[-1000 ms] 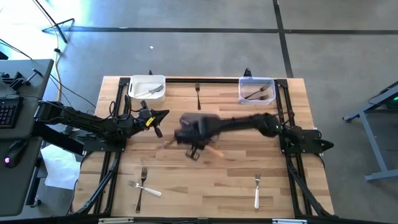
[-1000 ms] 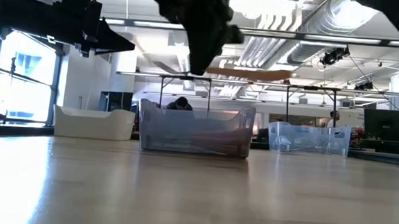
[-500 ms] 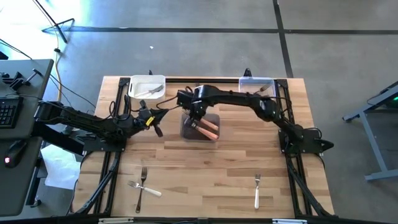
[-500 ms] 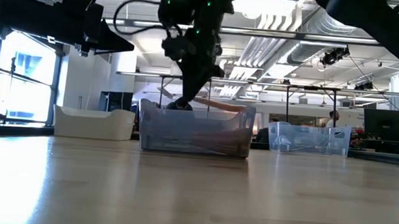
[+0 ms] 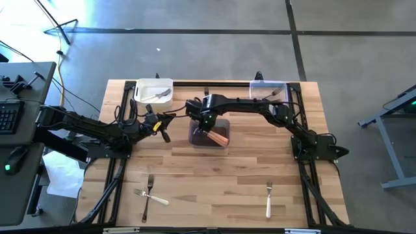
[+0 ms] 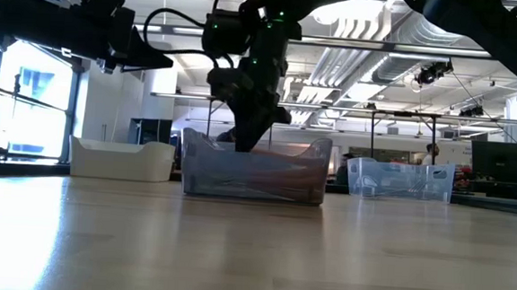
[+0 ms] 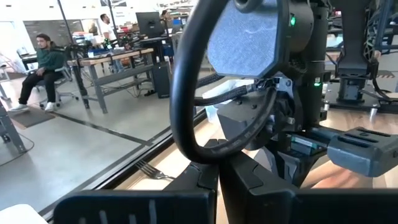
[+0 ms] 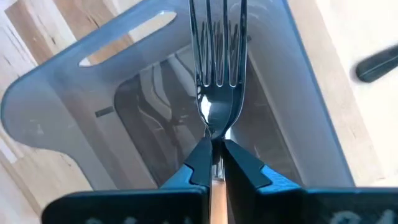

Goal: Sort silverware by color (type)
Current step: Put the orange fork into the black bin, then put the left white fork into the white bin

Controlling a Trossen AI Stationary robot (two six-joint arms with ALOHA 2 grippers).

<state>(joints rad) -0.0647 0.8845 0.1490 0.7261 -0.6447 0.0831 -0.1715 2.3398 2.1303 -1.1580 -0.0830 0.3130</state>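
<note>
My right gripper (image 5: 207, 125) reaches down into the grey translucent tub (image 5: 193, 138) at the table's middle, shut on an orange-handled fork (image 8: 215, 93). Other orange handles (image 5: 220, 137) lie in that tub. In the low view the gripper (image 6: 245, 137) dips below the tub's rim (image 6: 254, 143). My left gripper (image 5: 166, 121) hovers shut just left of the tub, holding nothing. Two forks (image 5: 148, 194) lie crossed near the table's near left edge. A white-handled fork (image 5: 268, 201) lies flat at the near right. My right gripper pinches the fork at its neck (image 8: 214, 135), where the metal meets the orange handle, between its two fingertips (image 8: 200, 158). The fingers come from above, pointing down. The tines (image 8: 216, 43) point away over the tub's floor; whether the fork touches the tub, I cannot tell.
A white tub (image 5: 154, 91) with a fork stands at the far left. A clear tub (image 5: 268, 95) with dark forks stands at the far right. A dark-handled fork (image 5: 207, 91) lies between them by the far edge. Bare wood stretches across the near half.
My right gripper carried the orange-handled fork from the table's middle toward the far edge, over the grey tub, then lowered it inside the tub's walls. It stayed shut on the fork, which now sits below the rim.
</note>
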